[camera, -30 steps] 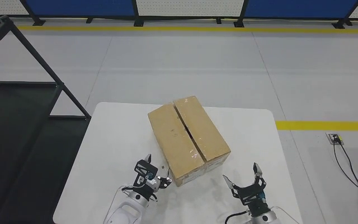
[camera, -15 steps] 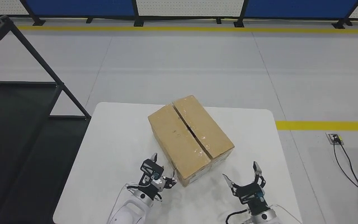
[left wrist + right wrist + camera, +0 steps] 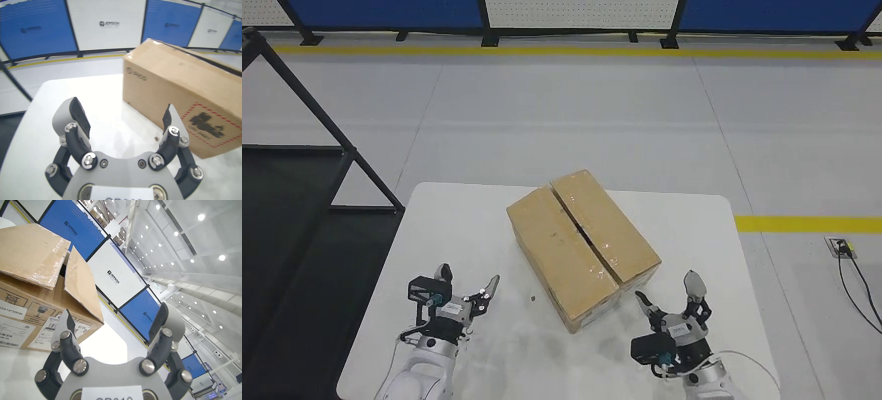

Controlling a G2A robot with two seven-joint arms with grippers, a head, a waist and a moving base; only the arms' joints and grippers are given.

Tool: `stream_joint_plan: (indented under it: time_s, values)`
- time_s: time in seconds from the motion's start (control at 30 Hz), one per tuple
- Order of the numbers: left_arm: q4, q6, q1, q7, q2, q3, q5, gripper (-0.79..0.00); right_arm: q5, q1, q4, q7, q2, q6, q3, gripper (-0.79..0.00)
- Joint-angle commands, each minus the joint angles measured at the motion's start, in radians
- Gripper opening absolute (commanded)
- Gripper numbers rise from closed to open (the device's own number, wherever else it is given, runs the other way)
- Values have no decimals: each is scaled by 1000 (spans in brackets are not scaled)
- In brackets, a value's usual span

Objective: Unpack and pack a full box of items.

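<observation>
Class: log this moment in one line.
cardboard box: on table, flaps ajar | left claw: open, empty | right claw: open, empty

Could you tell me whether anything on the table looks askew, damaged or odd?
The brown cardboard box sits at an angle to the edges of the white table. Both top flaps stand lifted, leaving a dark gap, with crinkled clear tape along one flap's edge. A small dark speck lies beside the box.

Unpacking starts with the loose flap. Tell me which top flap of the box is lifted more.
The bare flap, tilted up with a dark gap beside it. The other flap is tilted up a little, with clear tape along its edge.
</observation>
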Motion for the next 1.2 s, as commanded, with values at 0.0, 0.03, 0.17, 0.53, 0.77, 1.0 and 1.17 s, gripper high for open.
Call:
stream_joint_plan:
  time_s: [0.0, 0.03, 0.17, 0.53, 0.77, 1.0, 1.17]
  values:
    - [0, -2, -1, 0, 0, 8, 1, 0, 1, 0, 0, -2, 0, -2, 0, 0]
    - [0, -2, -1, 0, 0, 8, 1, 0, 1, 0, 0, -2, 0, -2, 0, 0]
    - [0, -2, -1, 0, 0, 8, 1, 0, -25, 4, 7, 6, 0, -11, -3, 0]
    - [-19, -16, -15, -6, -4, 27, 29, 0, -311, 48, -20, 85, -6, -29, -44, 0]
    - [-30, -21, -5, 10, -5, 37, 58, 0, -371, 90, -13, 159, -16, -44, -63, 0]
    - [-27, -30, -2, 16, -6, 32, 54, 0, -369, 144, 25, 176, -23, -112, -69, 0]
    - [-26, -32, -1, 21, -7, 30, 54, 0, -372, 164, 46, 190, -27, -124, -73, -86]
